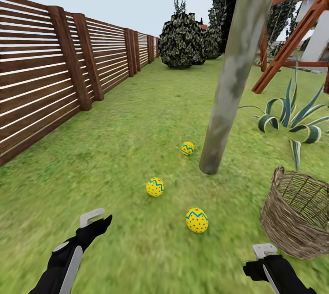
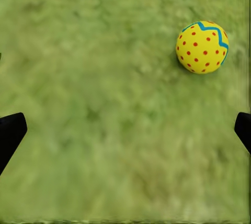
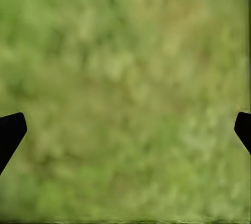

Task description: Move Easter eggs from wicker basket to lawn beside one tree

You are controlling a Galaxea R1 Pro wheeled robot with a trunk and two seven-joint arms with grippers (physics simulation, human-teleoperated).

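A brown slatted wooden fence (image 1: 55, 70) runs down the left side of the lawn (image 1: 114, 148), with a round dark bush (image 1: 182, 40) at its far end. Low at the left, the left gripper (image 1: 97, 222) hangs over bare grass with its jaws spread wide and nothing between them; its wrist view shows one egg (image 2: 202, 47) lying on the grass off to one side of the gap between the fingertips.

Moving right, all three Easter eggs lie on the grass: the middle egg (image 1: 155, 186) a little out from the trunk, the far egg (image 1: 188, 148) just beside the foot of the tree (image 1: 233, 79), and the near egg (image 1: 197, 220) closest to the robot. To my eye all three sit near the same slim grey-green trunk.

Further right stands a spiky striped plant (image 1: 292, 120) before the wooden swing frame (image 1: 297, 29), and the wicker basket (image 1: 297, 214) sits tilted, its inside looking empty as far as I can see. The right gripper (image 1: 264, 257) is low beside it, also wide open and holding nothing, above plain grass.

The job looks essentially finished. The danger now is a stray arm or base move: the near egg lies between the two grippers and would roll away from the tree if nudged, and the right arm could knock the basket.
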